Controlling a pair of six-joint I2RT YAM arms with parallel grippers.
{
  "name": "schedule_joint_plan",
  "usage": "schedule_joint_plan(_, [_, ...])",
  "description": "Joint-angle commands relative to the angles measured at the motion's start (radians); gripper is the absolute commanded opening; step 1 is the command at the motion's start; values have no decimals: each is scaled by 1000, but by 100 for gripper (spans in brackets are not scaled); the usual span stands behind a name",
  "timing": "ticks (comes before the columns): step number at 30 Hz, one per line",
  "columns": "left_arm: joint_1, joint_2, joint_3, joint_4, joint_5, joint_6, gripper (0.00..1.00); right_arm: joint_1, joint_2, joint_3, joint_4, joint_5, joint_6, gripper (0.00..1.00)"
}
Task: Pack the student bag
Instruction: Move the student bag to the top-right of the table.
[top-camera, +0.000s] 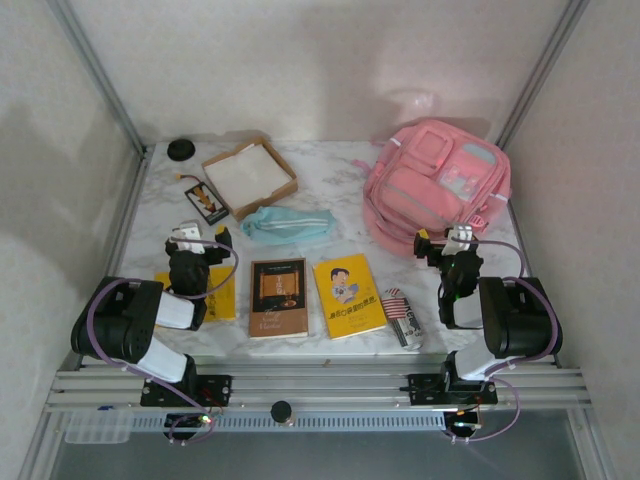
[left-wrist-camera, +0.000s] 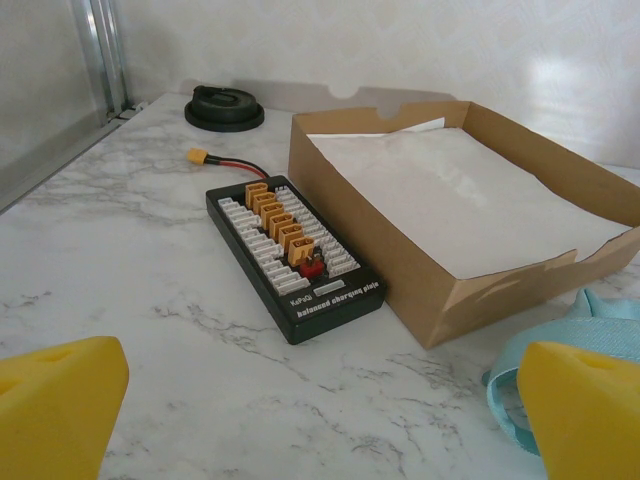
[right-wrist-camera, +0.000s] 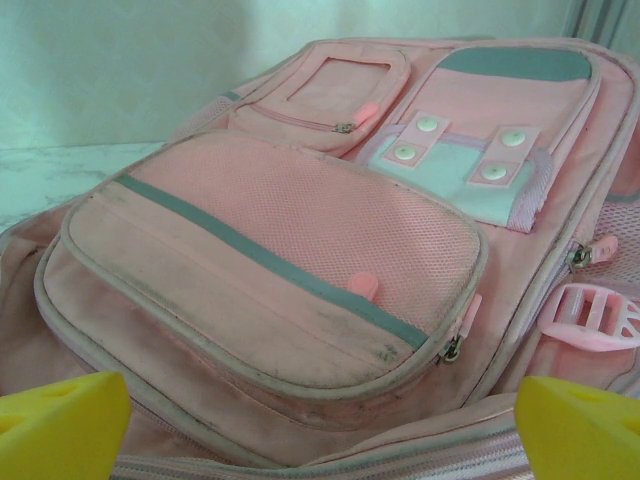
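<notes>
The pink student bag (top-camera: 435, 185) lies flat at the back right of the table, front pockets up; up close its mesh front pocket (right-wrist-camera: 300, 260) faces the right wrist camera. My right gripper (top-camera: 447, 243) stands open just in front of the bag's near edge, its yellow fingertips (right-wrist-camera: 575, 425) spread wide with nothing between them. My left gripper (top-camera: 200, 238) is open too, low over the table at the left, yellow fingertips (left-wrist-camera: 60, 400) apart over bare marble. A brown book (top-camera: 278, 296), a yellow book (top-camera: 348, 294) and a light-blue pencil pouch (top-camera: 287, 224) lie between the arms.
A shallow cardboard box (top-camera: 250, 176) lined with white paper stands at the back left, a black charging board (left-wrist-camera: 295, 255) with an orange plug beside it. A black round lid (top-camera: 181, 149) sits in the far left corner. A striped tube (top-camera: 402, 317) lies near the front edge; a yellow item (top-camera: 218, 295) lies under the left arm.
</notes>
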Motion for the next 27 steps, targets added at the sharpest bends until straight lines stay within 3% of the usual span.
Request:
schedule_joint_plan(1, [11,14,16,41,-4,-17,99,-7,11,18,42,22,6,99])
schedule_joint_plan(17, [11,-15,19,18,0,-16,99,-7,-5,27,13,32,12,99])
schedule_joint_plan(22, [11,-191,77,-248,13,-33,99,-8,-176,52,-183,100,37,99])
schedule_joint_plan(27, [11,-409,166,-516,90,-186,99,-9,-377,210,-579,153,143,99])
